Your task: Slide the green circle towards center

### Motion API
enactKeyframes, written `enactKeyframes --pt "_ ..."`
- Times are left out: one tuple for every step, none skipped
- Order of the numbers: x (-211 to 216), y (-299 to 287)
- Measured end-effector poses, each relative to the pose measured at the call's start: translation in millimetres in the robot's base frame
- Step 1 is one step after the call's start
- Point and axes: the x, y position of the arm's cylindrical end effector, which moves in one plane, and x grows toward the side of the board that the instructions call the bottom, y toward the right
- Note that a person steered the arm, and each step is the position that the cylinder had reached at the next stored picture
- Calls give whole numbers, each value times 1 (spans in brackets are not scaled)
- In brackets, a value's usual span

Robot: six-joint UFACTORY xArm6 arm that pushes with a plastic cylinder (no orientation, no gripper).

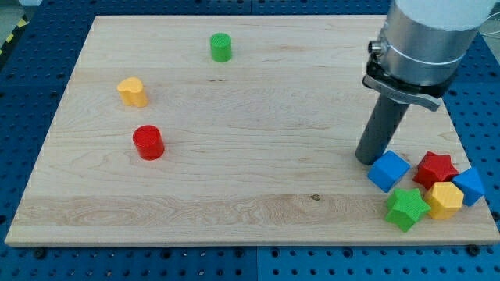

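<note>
The green circle (221, 48) is a small green cylinder near the view's top, left of the board's middle. My tip (366, 158) rests on the wooden board (250, 117) at the view's right, far from the green circle. It stands just left of a blue cube (388, 171), very close to it.
A yellow block (133, 91) and a red cylinder (148, 143) sit at the view's left. At the bottom right are a red star (435, 169), a green star (406, 208), a yellow block (444, 200) and a second blue block (470, 186).
</note>
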Motion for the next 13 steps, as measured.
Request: enactKeyframes --pt "0 6" --pt "1 6" --pt "-2 6" --pt "-64 -5" --pt "-135 -13" --pt "-209 -25" --pt "-261 -66" --pt "-309 -121" --pt "-320 -166" --pt "-320 -202" --pt "-320 -203" --pt "-318 -231" --pt "-301 -270"
